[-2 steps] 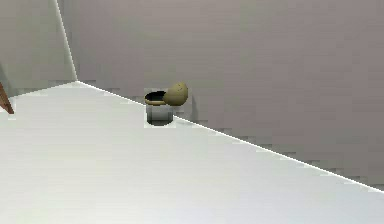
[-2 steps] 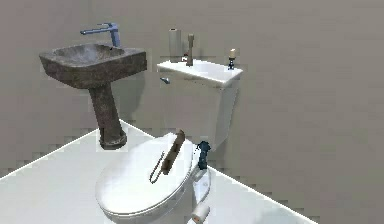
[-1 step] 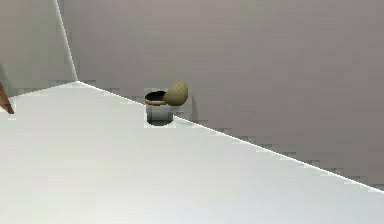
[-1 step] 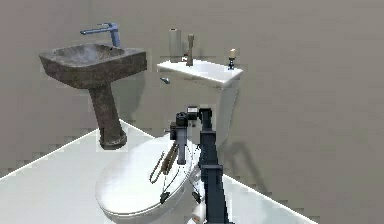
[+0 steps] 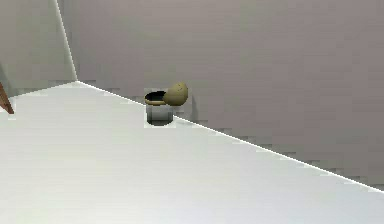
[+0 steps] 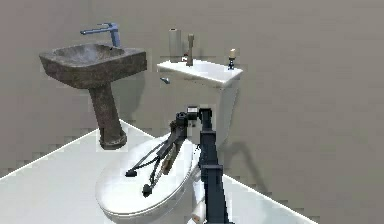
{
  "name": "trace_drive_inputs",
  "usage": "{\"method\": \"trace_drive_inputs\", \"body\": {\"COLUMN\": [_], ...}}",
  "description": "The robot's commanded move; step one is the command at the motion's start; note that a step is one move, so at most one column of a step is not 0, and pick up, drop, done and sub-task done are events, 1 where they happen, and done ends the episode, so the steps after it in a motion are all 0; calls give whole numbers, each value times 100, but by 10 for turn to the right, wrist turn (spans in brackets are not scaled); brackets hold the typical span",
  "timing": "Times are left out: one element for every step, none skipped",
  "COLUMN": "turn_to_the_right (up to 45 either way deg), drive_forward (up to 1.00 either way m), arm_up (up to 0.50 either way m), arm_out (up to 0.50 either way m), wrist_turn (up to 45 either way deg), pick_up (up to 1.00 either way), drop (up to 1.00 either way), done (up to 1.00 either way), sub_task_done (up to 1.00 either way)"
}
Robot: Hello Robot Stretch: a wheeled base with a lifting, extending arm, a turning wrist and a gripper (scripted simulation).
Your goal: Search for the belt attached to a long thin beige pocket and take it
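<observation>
Task's thing: a narrow, brownish belt (image 6: 147, 168) with a long thin beige pocket (image 6: 171, 158) lies on the closed white lid of the toilet (image 6: 125, 198).
Claw: the dark two-finger claw (image 6: 178, 128) sits at the end of the dark square arm (image 6: 212, 175), reaching from the back of that lid out over its middle. Its fingers are open, but from here I cannot tell whether it has hold of anything, since the belt lies right beside its fingers.
Key relation: from the claw, the belt trails toward the arm side view's lower left. Its long axis runs slantwise across the lid, upper end nearest the claw's wrist.
Only arm: the single arm is already within reach, I'd judge.
Stage: the search looks done, and the taking seems to be the step in hand.
Risk: the belt may slip off or snag on the lid's edge.
Around it: white cistern (image 6: 205, 82) behind, and a brown stone pedestal basin (image 6: 88, 65) to the arm side view's left.
Ahead: a small grey metal bin (image 5: 158, 112) against the wall.
</observation>
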Motion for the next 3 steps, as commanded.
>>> {"method": "trace_drive_inputs", "body": {"turn_to_the_right": [0, 0, 0], "drive_forward": [0, 0, 0], "arm_up": [0, 0, -30], "arm_out": [0, 0, 0], "wrist_turn": [450, 270, 0], "pick_up": [0, 0, 0], "drop": [0, 0, 0], "done": [0, 0, 0], "sub_task_done": [0, 0, 0]}}
